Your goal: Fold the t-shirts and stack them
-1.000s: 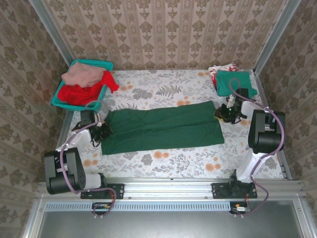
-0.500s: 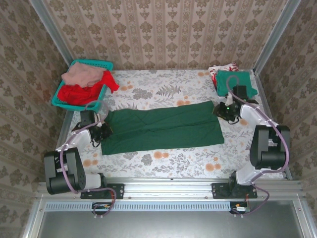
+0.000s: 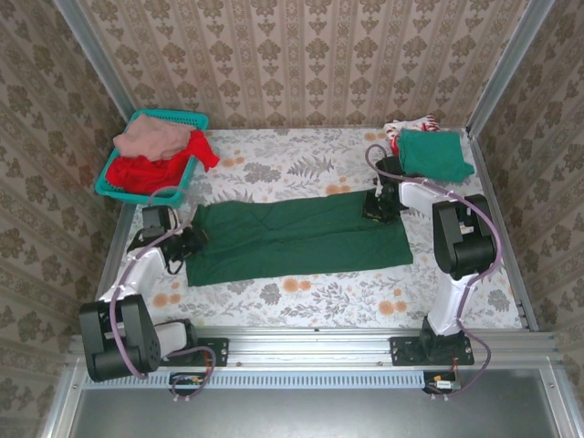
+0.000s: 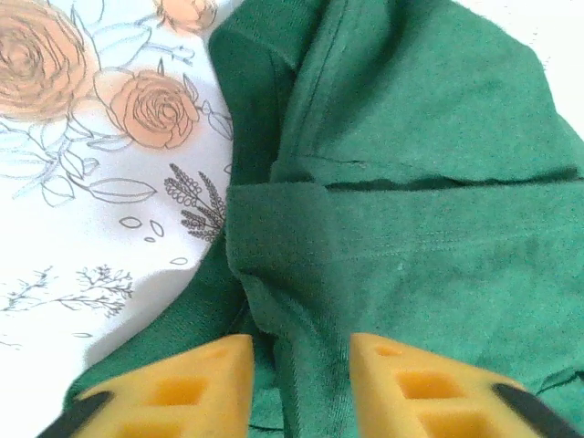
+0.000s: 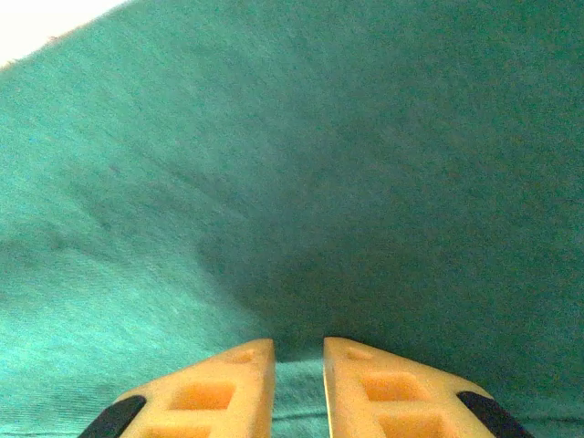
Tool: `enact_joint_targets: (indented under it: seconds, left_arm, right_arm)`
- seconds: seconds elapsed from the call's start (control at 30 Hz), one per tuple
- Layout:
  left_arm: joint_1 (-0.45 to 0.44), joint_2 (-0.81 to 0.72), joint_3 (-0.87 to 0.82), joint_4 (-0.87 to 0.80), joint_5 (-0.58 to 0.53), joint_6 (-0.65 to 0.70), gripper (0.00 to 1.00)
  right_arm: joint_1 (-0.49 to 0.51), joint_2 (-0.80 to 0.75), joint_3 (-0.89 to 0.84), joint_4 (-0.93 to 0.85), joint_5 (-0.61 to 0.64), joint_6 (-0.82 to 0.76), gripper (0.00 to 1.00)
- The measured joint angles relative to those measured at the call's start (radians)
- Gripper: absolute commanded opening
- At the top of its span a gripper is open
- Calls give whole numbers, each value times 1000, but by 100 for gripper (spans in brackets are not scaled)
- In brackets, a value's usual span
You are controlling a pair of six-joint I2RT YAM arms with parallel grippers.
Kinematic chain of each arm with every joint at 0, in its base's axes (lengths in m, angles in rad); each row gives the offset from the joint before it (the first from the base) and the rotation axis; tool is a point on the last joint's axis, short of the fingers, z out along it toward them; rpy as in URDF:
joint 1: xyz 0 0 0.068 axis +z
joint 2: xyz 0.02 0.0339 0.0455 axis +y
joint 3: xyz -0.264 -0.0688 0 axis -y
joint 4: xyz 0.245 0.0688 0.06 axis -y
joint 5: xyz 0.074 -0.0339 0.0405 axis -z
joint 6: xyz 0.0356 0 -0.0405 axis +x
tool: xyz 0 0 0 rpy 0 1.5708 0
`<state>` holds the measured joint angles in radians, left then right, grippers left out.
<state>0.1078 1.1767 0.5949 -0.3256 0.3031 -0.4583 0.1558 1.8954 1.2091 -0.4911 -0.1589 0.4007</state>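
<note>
Far left of the dark green t-shirt (image 3: 297, 235), beyond its left end, the teal basket (image 3: 169, 115) holds a dusty pink tee (image 3: 151, 139) over a red tee (image 3: 146, 173). The left gripper (image 3: 192, 239) sits at the shirt's left end, its jaws apart over a rumpled fold and holding nothing. The shirt lies on the flowered table (image 3: 301, 169) as a long folded strip. The right gripper (image 3: 376, 208) presses on the shirt's far right corner. Its fingers (image 5: 228, 383) are nearly together, and I cannot tell whether they pinch cloth. Past the shirt's right end, a teal-green tee (image 3: 433, 153) lies folded on a white-red tee (image 3: 401, 128).
</note>
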Motion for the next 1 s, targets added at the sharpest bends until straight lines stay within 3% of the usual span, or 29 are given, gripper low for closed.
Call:
enact_joint_targets:
  seconds: [0.1, 0.23, 0.47, 0.57, 0.7, 0.87, 0.93, 1.0]
  left_arm:
    - [0, -70, 2, -24, -21, -27, 62]
    - [-32, -71, 57, -52, -47, -31, 65]
    - [-243, 303, 383, -111, -124, 56, 62]
    - [-320, 430, 473, -137, -167, 106, 72]
    - [-423, 562, 581, -194, -231, 159, 74]
    - [-450, 681, 664, -206, -253, 185, 65]
    - [-448, 694, 664, -211, -255, 188, 53]
    - [-447, 694, 663, -216, -255, 189, 32]
  right_arm:
    - [0, -5, -19, 8, 3, 0, 23]
    - [0, -20, -36, 15, 3, 0, 23]
    - [0, -93, -40, 5, 3, 0, 26]
    - [0, -145, -53, 9, 4, 0, 27]
    - [0, -190, -83, 13, 6, 0, 27]
    - [0, -191, -103, 14, 6, 0, 27]
    - [0, -191, -107, 16, 6, 0, 27]
    - [0, -191, -110, 17, 6, -1, 27]
